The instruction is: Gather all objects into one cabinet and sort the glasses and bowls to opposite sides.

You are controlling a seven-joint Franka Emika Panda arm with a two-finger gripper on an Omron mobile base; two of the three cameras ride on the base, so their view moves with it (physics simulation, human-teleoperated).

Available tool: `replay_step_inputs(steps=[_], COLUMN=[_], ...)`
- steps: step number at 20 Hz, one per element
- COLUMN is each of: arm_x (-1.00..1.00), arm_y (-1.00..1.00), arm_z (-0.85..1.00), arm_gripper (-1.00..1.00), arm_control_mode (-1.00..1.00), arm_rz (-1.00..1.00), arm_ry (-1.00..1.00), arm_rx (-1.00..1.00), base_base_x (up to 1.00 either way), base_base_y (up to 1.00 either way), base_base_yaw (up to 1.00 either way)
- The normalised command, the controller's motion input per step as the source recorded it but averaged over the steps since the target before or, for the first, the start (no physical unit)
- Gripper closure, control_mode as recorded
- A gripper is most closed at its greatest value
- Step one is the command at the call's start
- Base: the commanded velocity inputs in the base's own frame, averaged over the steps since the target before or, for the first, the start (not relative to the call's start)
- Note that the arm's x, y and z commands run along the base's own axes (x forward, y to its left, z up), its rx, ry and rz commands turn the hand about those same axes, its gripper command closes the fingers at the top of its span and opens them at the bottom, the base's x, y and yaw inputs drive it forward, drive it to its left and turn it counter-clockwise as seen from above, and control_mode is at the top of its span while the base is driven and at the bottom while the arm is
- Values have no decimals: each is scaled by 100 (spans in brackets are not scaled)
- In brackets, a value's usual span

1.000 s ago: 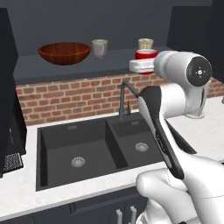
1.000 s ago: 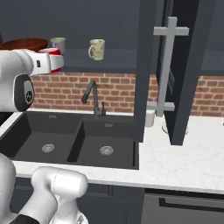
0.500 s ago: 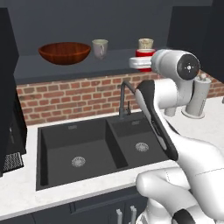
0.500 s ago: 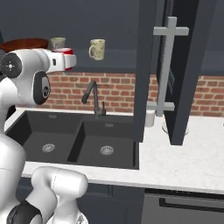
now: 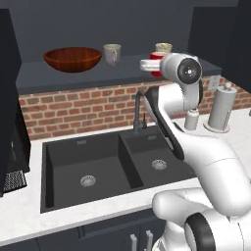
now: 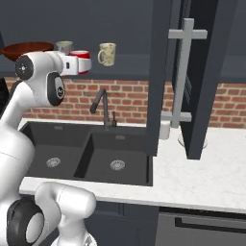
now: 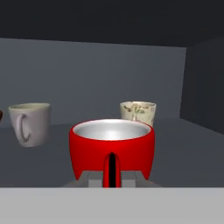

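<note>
Over cabinet shelf (image 7: 183,144), red cup (image 7: 112,148) sits between fingers (image 7: 89,178).

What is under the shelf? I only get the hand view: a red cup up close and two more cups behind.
Observer: A dark double sink sits below it, with a black tap against a brick wall.
Operator: Is there a bowl somewhere?
Observer: Yes, a wide brown bowl stands on the shelf, left of the grey cup, farther from your red cup.
Operator: Is a door open?
Observer: Yes, a dark cabinet door stands open on the right.
</note>
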Motion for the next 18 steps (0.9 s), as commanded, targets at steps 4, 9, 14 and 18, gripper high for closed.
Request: replay_step_inputs(steps=[4, 9, 14, 18], arm_x=[40, 50, 60, 47], arm_y=[-18, -11, 0, 0], arm_z=[0, -2, -20, -12], arm_gripper=[100, 100, 100, 100], arm_control_mode=[-100, -100, -100, -100], arm_rz=[-1, 2, 9, 8], arm_ry=[0, 1, 0, -1], arm_rx=[8, 10, 1, 0], base_base_x=[0, 0, 0, 0], base_base_y=[0, 0, 0, 0], base_base_yaw=[0, 0, 0, 0])
